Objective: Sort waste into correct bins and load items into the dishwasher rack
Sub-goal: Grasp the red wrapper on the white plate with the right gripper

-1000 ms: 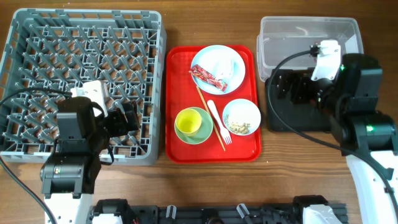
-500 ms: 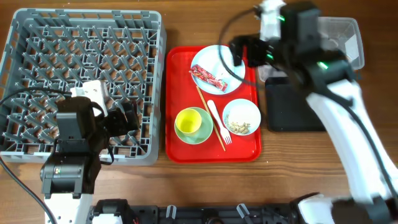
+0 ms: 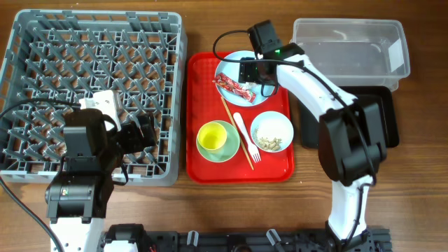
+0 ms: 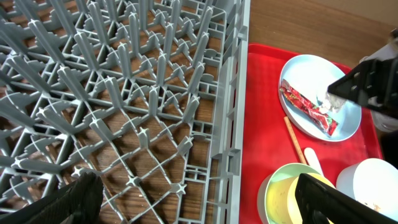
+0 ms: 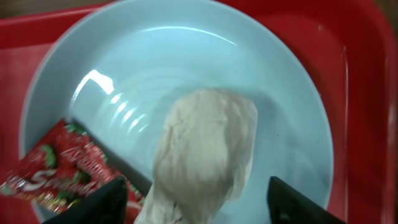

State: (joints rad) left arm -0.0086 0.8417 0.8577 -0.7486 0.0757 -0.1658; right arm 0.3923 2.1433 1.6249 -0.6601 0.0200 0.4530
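Tissue (image 5: 208, 146) lies on the plate (image 5: 186, 56) between the wide-spread fingers of the right gripper (image 5: 196, 190) (not clamped), wrapper (image 5: 56, 174) at eight o'clock; left gripper (image 4: 198, 199) gapes empty over the rack (image 4: 124, 93).

Grey peg rack (image 3: 98, 91) on the left. Pale blue plate (image 5: 186, 62) in the middle, far side, red wrapper (image 3: 236, 87) flat on it, crumpled white tissue (image 5: 208, 149) alongside. Nearer: yellow cup (image 3: 212, 136) inside the green bowl (image 3: 227, 150), crumbs (image 3: 269, 141) in the white bowl (image 3: 280, 122), fork (image 3: 243, 127) and stick (image 3: 229, 113) between. Clear tub (image 3: 348, 45) far right, black tray (image 3: 309, 134) nearer.
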